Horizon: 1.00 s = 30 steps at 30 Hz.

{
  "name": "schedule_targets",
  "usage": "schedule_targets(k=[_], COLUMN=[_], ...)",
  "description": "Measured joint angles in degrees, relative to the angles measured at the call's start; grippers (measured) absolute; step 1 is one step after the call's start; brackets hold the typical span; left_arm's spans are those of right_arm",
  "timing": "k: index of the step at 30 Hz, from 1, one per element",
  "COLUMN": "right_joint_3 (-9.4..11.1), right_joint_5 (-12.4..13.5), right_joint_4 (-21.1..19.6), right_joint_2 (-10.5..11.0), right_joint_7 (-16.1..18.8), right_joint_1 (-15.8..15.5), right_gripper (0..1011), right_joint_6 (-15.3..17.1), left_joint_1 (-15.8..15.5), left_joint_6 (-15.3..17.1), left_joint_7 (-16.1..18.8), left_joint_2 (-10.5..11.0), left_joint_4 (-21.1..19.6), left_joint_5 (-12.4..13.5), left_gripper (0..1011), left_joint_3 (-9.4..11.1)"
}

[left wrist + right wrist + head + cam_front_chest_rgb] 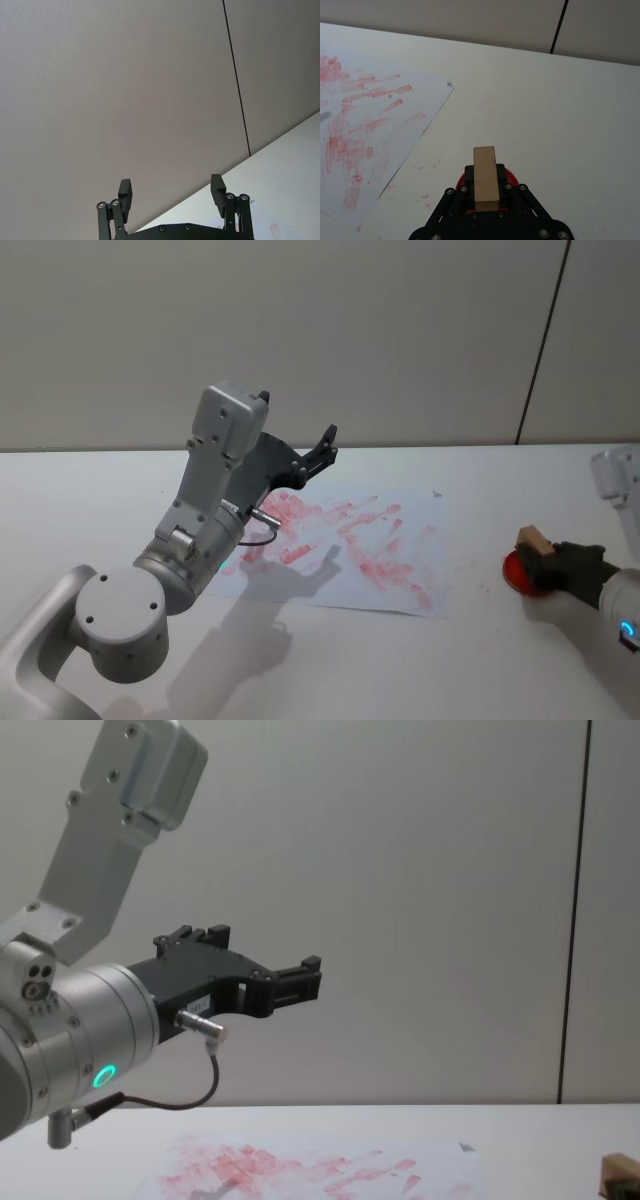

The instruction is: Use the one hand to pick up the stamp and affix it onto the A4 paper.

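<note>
The stamp (532, 540), a small tan wooden block, stands upright between the fingers of my right gripper (540, 558), which is shut on it at the table's right side. In the right wrist view the stamp (485, 172) sits over a red ink pad (510, 176); whether it touches the pad I cannot tell. The A4 paper (372, 552), white with many red smears, lies at the table's middle, left of the stamp. My left gripper (170, 184) is open and empty, raised high above the paper's left part (300, 1165).
The red ink pad (514, 573) lies on the white table (90, 500) right of the paper. Faint red specks mark the table (427, 197) between pad and sheet. A grey wall with a dark seam (540, 350) stands behind.
</note>
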Motion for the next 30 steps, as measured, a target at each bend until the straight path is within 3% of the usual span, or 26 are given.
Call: schedule_targets(k=[11, 30], right_joint_3=[-0.71, -1.08], right_joint_5=[-1.88, -2.93], right_joint_4=[1.78, 2.70], right_joint_2=[-0.46, -0.73], right_joint_7=[0.32, 0.51], right_joint_1=[0.41, 0.66], right_gripper=[239, 800], right_joint_6=[-0.23, -0.47], left_joint_1=[0.00, 0.00], left_joint_6=[0.00, 0.00], left_joint_7=[0.00, 0.00], left_joint_2=[0.00, 0.00], left_joint_4=[0.00, 0.00], left_joint_5=[0.00, 0.00], left_gripper=[1001, 1002], left_joint_3=[0.00, 0.00])
